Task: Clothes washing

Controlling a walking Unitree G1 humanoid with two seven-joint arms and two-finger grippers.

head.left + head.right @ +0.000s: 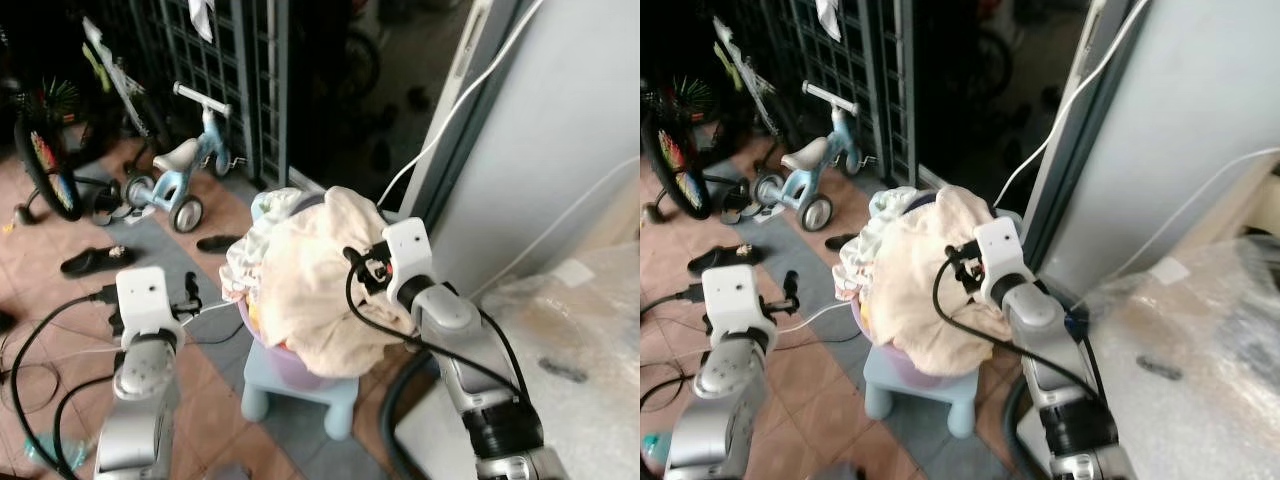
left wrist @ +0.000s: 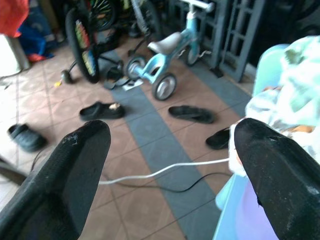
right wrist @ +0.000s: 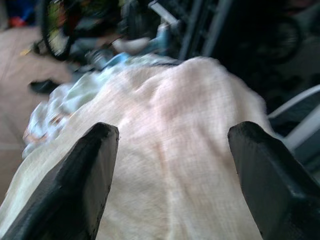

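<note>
A heap of clothes (image 1: 310,270), a cream cloth over pale green and white garments, fills a purple basin (image 1: 290,365) that rests on a light blue stool (image 1: 300,395). My right gripper (image 3: 175,130) is open and hovers just above the cream cloth (image 3: 185,150), at the heap's right side, with nothing between its fingers (image 1: 362,265). My left gripper (image 2: 172,129) is open and empty, high over the tiled floor to the left of the heap, its fingers (image 1: 190,292) a short way from the basin's edge.
A plastic-wrapped white appliance (image 1: 560,340) stands at the right, with a grey hose (image 1: 395,400) beside the stool. A child's balance bike (image 1: 180,175), a bicycle wheel (image 1: 45,165), slippers (image 1: 90,260) and a white cable (image 2: 165,170) lie on the floor to the left. A metal grille (image 1: 220,60) stands behind.
</note>
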